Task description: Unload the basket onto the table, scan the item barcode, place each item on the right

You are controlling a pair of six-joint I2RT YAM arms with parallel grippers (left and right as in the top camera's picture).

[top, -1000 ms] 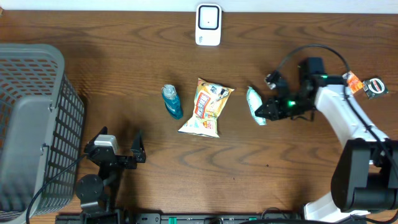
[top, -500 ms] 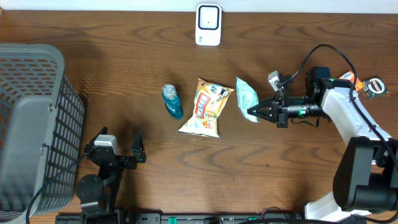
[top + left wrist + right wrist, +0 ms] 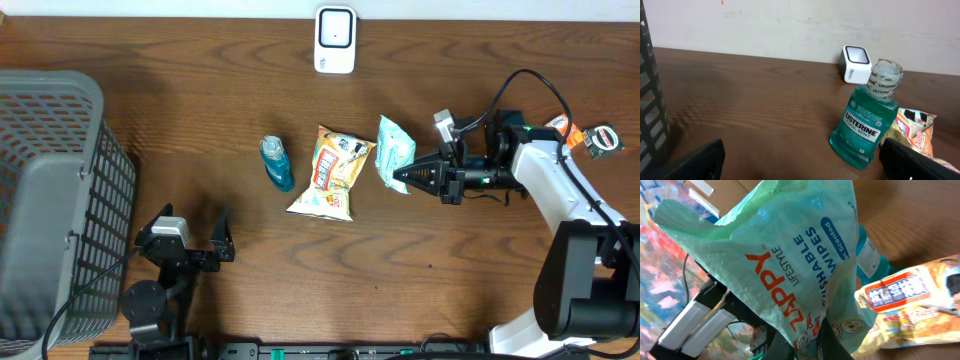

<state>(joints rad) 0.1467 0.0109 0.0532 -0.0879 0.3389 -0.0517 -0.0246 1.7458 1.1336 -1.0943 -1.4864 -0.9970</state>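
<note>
One closed right hand (image 3: 401, 178) pinches the wipes pack (image 3: 394, 153).

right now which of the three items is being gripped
The green wipes pack, pinched by the right end effector; the Listerine bottle and snack bag sit on the table ungripped.

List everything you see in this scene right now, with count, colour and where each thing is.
barcode scanner: one, white, far edge of table, centre
Listerine bottle: one, teal, mid-table, left of snack bag
snack bag: one, yellow-orange, centre
flushable wipes pack: one, pale green, right of snack bag, held at its lower corner
basket: one, grey, left side
table: one, dark brown wood
left gripper: one, black, near edge left, open, holding nothing
right gripper: one, black, shut on the wipes pack
</note>
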